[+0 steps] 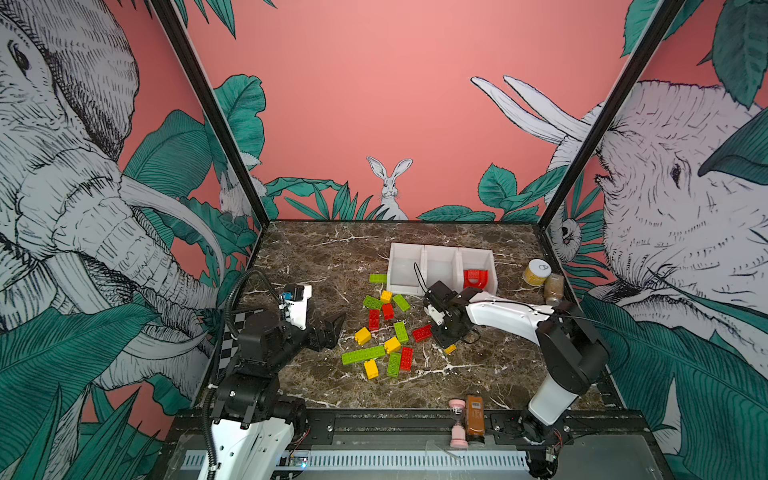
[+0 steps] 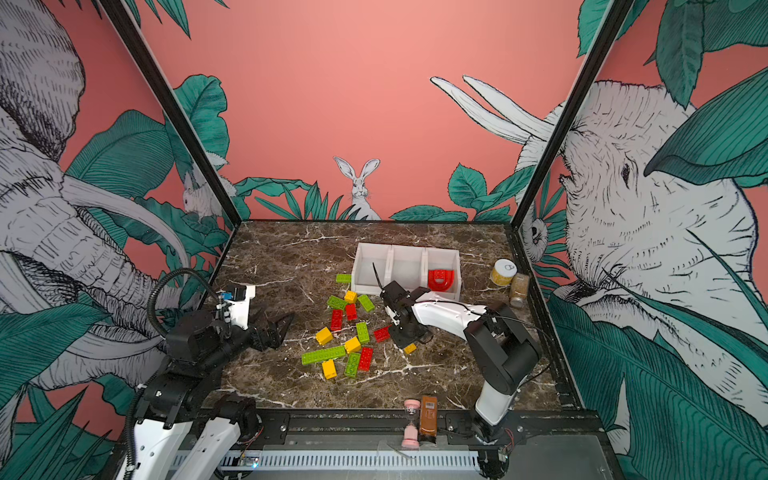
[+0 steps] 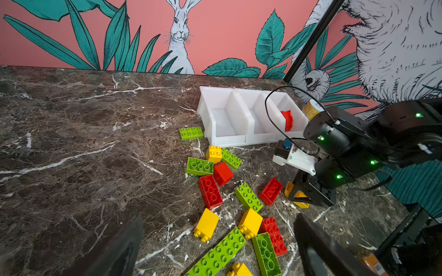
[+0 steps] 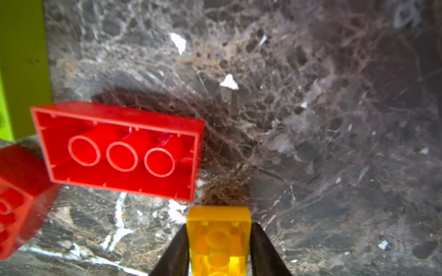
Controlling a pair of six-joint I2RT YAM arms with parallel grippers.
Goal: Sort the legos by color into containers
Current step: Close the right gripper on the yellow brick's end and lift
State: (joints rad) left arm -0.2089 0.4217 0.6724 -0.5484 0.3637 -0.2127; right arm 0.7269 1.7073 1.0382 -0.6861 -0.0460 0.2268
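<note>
The right hand is down at the table, its fingers pressed against both sides of a yellow brick that lies hollow side up at the right edge of the legos. Whether the brick has left the table cannot be told. The left hand hangs wide open and empty, just left of the pile.

The bins stand behind the pile. The right one holds a red arch; nothing shows in the other two.

Risks, as I judge them:
- The fingers hold smooth plastic walls, and part of the brick sticks out past the tips. A weak or off-centre squeeze could let it swivel or drop on the lift.
- A red brick lies near the held one. A slanted lift could knock it.
- Yellow belongs apart from the arch. Releasing over the right bin would mix colours.
- A release too near a divider could bounce the brick into a neighbouring bin.
</note>
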